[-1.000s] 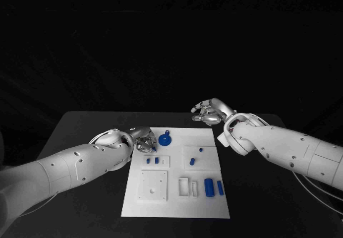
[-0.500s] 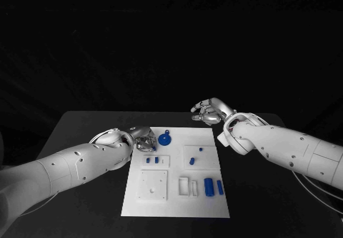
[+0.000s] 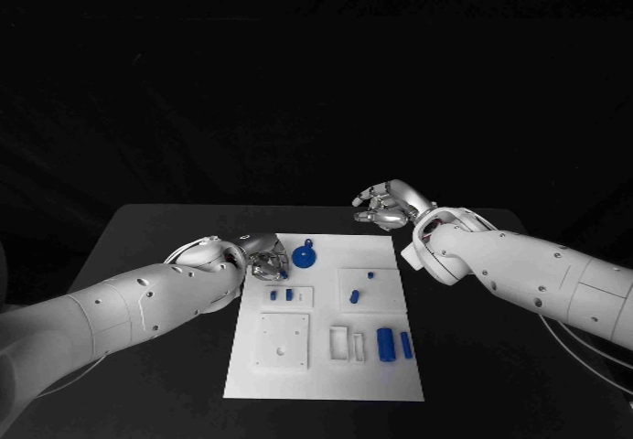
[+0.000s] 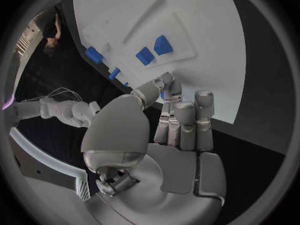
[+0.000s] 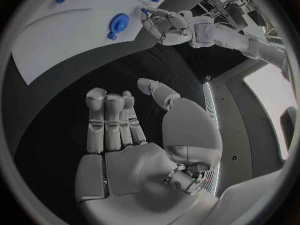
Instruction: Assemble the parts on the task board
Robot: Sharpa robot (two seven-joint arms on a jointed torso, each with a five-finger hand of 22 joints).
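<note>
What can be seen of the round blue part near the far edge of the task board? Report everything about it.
The round blue part is a flat disc with a small tab sticking out of its rim; it looks like smooth plastic. It lies on the white task board near the far edge, left of the middle. The right wrist view shows it too, with a paler centre. Nothing touches it: the left hand is close beside it, holding a small blue piece at its fingertips, and the right hand is off the board.

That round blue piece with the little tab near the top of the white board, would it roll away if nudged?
Probably not: the round blue piece seems to lie flat on the task board, so it would likely slide. It looks stiff, small and light. Its tab may help the fingers.
</note>
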